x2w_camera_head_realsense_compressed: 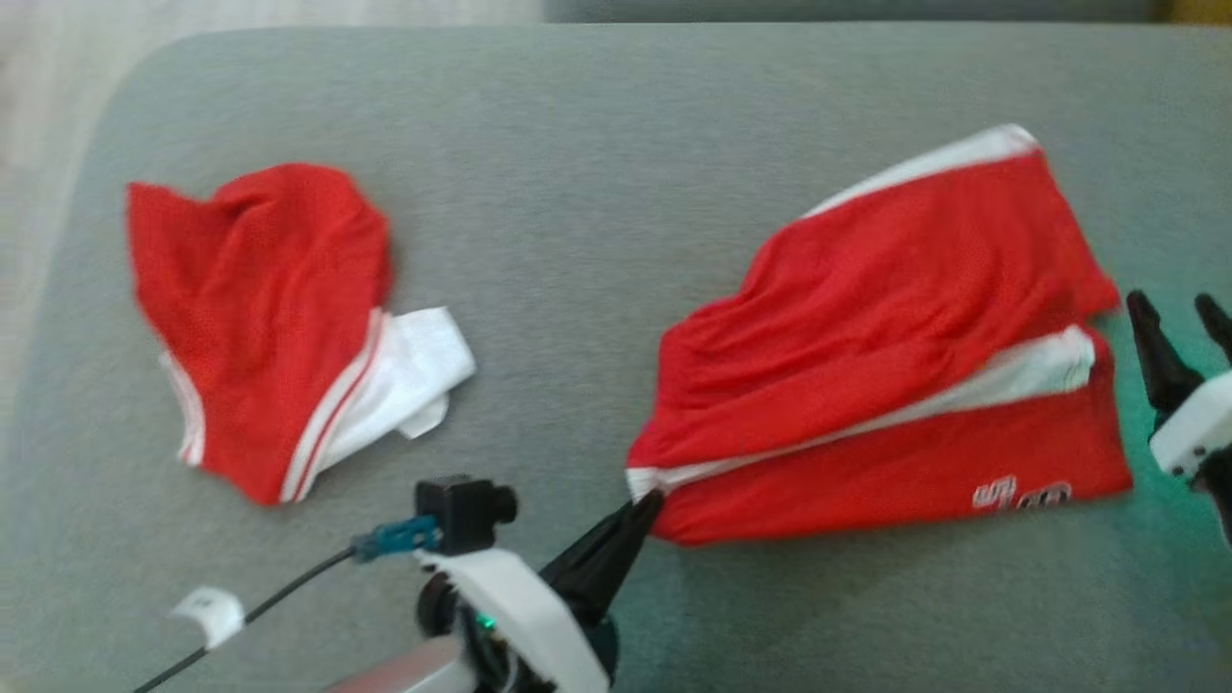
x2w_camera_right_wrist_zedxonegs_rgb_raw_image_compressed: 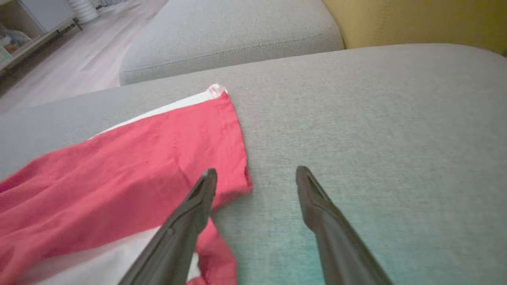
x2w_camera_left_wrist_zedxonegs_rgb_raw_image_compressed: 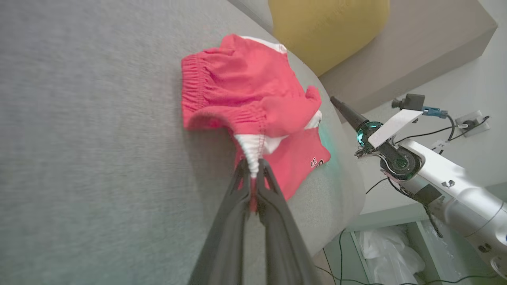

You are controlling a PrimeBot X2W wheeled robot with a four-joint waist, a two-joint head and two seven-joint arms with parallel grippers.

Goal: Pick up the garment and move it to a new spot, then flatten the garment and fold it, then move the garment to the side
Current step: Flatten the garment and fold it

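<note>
Setting: a grey sofa cushion (x2w_camera_head_realsense_compressed: 577, 144) seen from above, with two red garments lying well apart on it.
Task garment: red shorts (x2w_camera_head_realsense_compressed: 895, 318) with white side stripes, rumpled and partly spread on the robot's right half of the cushion.
Long axis: runs across the cushion, from the elastic waistband on the robot's left to the leg hems on its right.
Left gripper (x2w_camera_head_realsense_compressed: 653, 500): fingers clamped together on the white waistband corner at the near-left end of the shorts.
Right gripper (x2w_camera_head_realsense_compressed: 1174, 303): fingers spread wide and holding nothing, just beside the hem end. In its wrist view one finger overlaps the red hem, and contact cannot be told.
Key relation: one arm sits at each end of the shorts, so the free hem probably falls to the right gripper.
Other garment: a crumpled red-and-white piece (x2w_camera_head_realsense_compressed: 260, 308), far to the left.
</note>
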